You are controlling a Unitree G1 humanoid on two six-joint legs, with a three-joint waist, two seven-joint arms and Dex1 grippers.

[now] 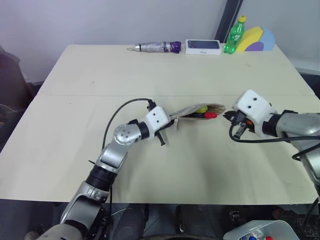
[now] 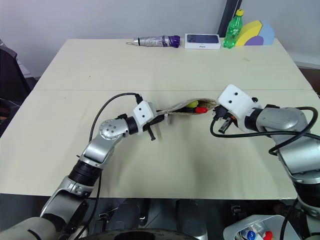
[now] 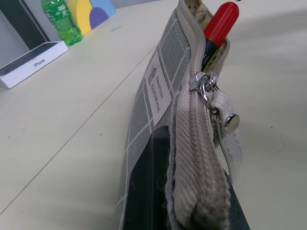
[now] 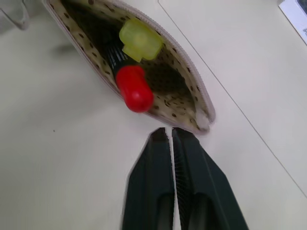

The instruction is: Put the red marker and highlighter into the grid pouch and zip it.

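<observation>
With the left tool [image 1: 172,123] clamped on the grid pouch [image 1: 192,111] mid-surface, the empty closed right tool [image 4: 171,135] at its 3 o'clock should push the protruding red marker [image 4: 134,93] and highlighter [image 4: 139,40] deeper before zipping.

Wrists: my white boxy housings.
Arms: my silver-grey rounded joints, black collars.
Cables: black, looping off each wrist.
Fingers [image 4: 192,191]: flat, black, ridged inside.

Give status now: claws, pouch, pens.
Left claw shut on grid pouch. Right claw shut, empty, beside its mouth. Red marker and highlighter inside, tips out; zipper open.
</observation>
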